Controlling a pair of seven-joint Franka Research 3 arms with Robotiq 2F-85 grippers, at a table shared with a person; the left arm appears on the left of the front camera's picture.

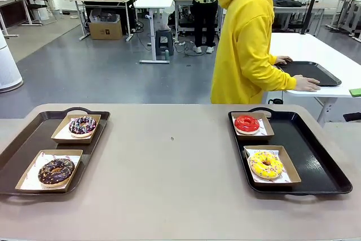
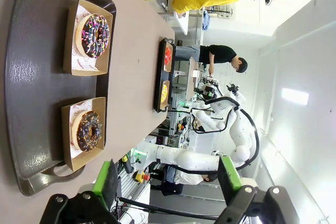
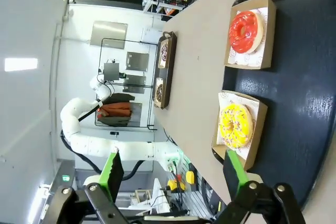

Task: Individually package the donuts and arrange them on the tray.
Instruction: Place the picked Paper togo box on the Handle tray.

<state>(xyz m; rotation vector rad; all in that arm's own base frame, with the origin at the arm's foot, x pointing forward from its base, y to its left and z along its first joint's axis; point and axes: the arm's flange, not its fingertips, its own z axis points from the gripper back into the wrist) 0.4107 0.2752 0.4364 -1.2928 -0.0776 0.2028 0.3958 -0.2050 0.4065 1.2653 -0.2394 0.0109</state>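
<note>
Green pads on my left gripper (image 2: 167, 184) and my right gripper (image 3: 174, 174) are spread wide, holding nothing. Near me, the brown donut (image 1: 56, 171) sits in its paper box on the left tray (image 1: 34, 137), the yellow donut (image 1: 265, 163) on the right tray (image 1: 321, 162). Farther back are the sprinkle donut (image 1: 82, 125) and the red donut (image 1: 246, 123). I think a hard pinch could squash one, or tip its light box.

Left gripper (image 2: 167, 184), jaws spread, above a dark tray (image 2: 31, 98) on which boxed sprinkled donut (image 2: 93, 35) and chocolate donut (image 2: 89, 130) are seated.
</note>
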